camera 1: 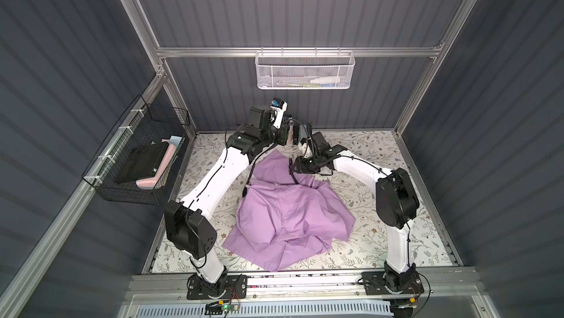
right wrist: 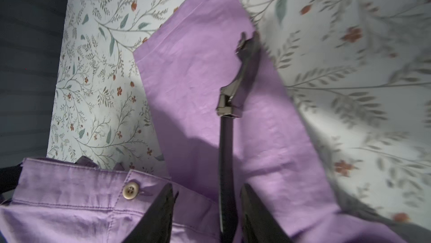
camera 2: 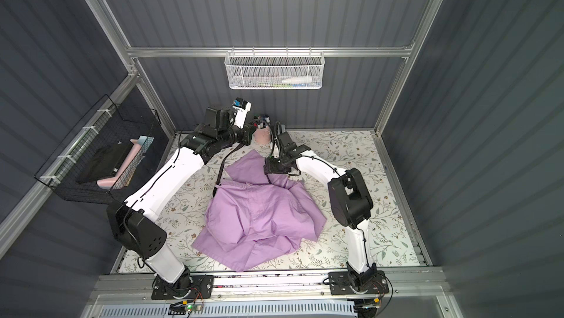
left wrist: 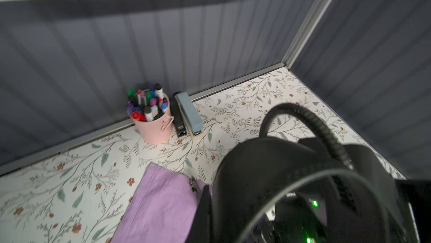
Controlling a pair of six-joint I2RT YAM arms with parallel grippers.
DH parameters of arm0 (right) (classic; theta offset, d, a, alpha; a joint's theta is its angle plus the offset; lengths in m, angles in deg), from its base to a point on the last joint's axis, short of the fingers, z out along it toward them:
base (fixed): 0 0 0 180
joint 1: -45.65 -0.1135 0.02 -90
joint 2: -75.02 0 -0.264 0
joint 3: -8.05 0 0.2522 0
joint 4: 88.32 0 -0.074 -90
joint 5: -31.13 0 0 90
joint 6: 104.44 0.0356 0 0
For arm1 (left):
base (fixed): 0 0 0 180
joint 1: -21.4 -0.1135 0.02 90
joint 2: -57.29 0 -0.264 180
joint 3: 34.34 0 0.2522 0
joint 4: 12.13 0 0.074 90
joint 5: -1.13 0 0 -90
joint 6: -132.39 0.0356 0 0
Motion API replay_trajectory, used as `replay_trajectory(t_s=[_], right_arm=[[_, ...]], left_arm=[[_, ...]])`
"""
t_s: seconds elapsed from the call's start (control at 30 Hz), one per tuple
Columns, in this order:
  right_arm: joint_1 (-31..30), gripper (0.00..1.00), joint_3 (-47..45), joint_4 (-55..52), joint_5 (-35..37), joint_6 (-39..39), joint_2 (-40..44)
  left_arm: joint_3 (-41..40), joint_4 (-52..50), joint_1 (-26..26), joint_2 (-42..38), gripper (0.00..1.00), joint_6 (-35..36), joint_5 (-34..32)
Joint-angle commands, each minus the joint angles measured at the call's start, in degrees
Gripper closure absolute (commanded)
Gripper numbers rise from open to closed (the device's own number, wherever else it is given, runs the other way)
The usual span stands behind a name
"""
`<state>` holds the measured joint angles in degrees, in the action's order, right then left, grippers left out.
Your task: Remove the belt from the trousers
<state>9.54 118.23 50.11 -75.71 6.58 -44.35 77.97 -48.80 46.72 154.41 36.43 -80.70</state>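
The lilac trousers (camera 1: 290, 215) lie crumpled mid-table, waistband and button (right wrist: 130, 190) toward the back. The black belt (right wrist: 226, 160) runs out of the waistband across one trouser leg, and its silver-grey buckle (right wrist: 229, 104) rests on the cloth. My right gripper (right wrist: 207, 189) is open just above the waistband. The strap passes between its fingers (right wrist: 254, 209) close to one of them, and neither finger presses it. Another black stretch of the belt (right wrist: 8, 176) shows at the waistband's far end. My left gripper (camera 1: 290, 137) hovers near the back wall, its jaws hidden, most likely closed on the belt.
A pink cup of markers (left wrist: 154, 127) and a stapler (left wrist: 189, 113) stand against the back wall beside the left wrist. A white mesh basket (camera 1: 305, 70) hangs on the back rail, a black wire basket (camera 1: 137, 154) on the left wall. The floral table (camera 1: 381, 240) surrounds the cloth.
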Motion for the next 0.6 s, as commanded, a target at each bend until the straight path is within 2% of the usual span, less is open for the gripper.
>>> replay_trajectory(t_s=[0.0, 0.17, 0.27, 0.37, 0.5, 0.57], right_arm=[[-1.0, 0.51, 3.1, -6.6, 3.9, 0.2, -3.9], [-2.3, 0.51, 4.7, -8.5, 7.8, -0.9, -8.0], [-2.6, 0.54, 10.5, -13.1, 8.7, -2.3, -12.4], [-3.4, 0.66, 15.1, -16.9, 8.3, -3.7, -15.4], [-4.4, 1.00, 14.5, -16.4, 11.4, -3.9, -13.0], [-4.3, 1.00, 11.7, -14.3, 18.2, -3.8, -7.8]], left_arm=[[-1.6, 0.8, -2.4, -2.2, 1.00, -4.9, 0.0], [-4.8, 2.8, -5.1, -2.6, 1.00, -7.8, 1.6], [-7.3, 4.7, -6.6, -3.0, 0.99, -10.7, 2.9], [-9.8, 6.1, -8.3, -3.5, 0.98, -13.3, 3.8], [-12.3, 7.3, -11.4, -4.1, 0.93, -16.9, 5.7], [-13.2, 7.2, -13.5, -3.7, 0.91, -20.0, 6.7]])
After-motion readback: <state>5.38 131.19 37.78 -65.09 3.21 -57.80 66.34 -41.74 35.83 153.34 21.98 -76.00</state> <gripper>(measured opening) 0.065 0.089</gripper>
